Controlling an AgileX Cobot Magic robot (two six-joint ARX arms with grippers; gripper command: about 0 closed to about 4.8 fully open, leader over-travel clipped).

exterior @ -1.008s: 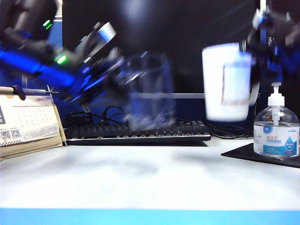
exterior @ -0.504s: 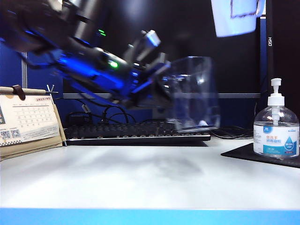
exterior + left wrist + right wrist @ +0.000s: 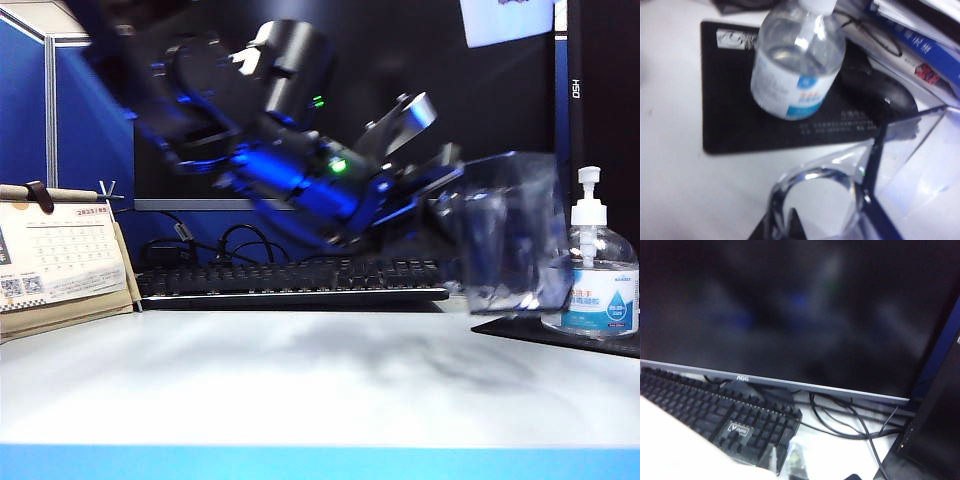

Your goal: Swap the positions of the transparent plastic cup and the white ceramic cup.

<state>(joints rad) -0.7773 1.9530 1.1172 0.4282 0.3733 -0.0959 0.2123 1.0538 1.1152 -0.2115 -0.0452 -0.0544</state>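
The transparent plastic cup [image 3: 510, 235] hangs tilted just above the table at the right, close beside the pump bottle. My left gripper [image 3: 447, 198] reaches across from the left and is shut on the cup's handle. In the left wrist view the curved clear handle [image 3: 812, 192] sits between my dark fingertips [image 3: 792, 225], with the faceted cup body [image 3: 920, 165] beyond. Only the bottom of the white ceramic cup [image 3: 508, 20] shows, high at the upper edge. In the right wrist view a blurred white side [image 3: 675, 450] is that cup. My right gripper's fingers do not show clearly.
A pump bottle [image 3: 592, 272] [image 3: 797, 60] stands on a black mouse pad [image 3: 560, 335] [image 3: 735, 120] with a dark mouse [image 3: 880, 90] beside it. A keyboard [image 3: 290, 282] [image 3: 715, 410] lies below a dark monitor [image 3: 790, 305]. A desk calendar [image 3: 60, 262] stands far left.
My left arm has swung right and lower, carrying the transparent cup from the middle to beside the pump bottle. The white cup has risen to the top edge.
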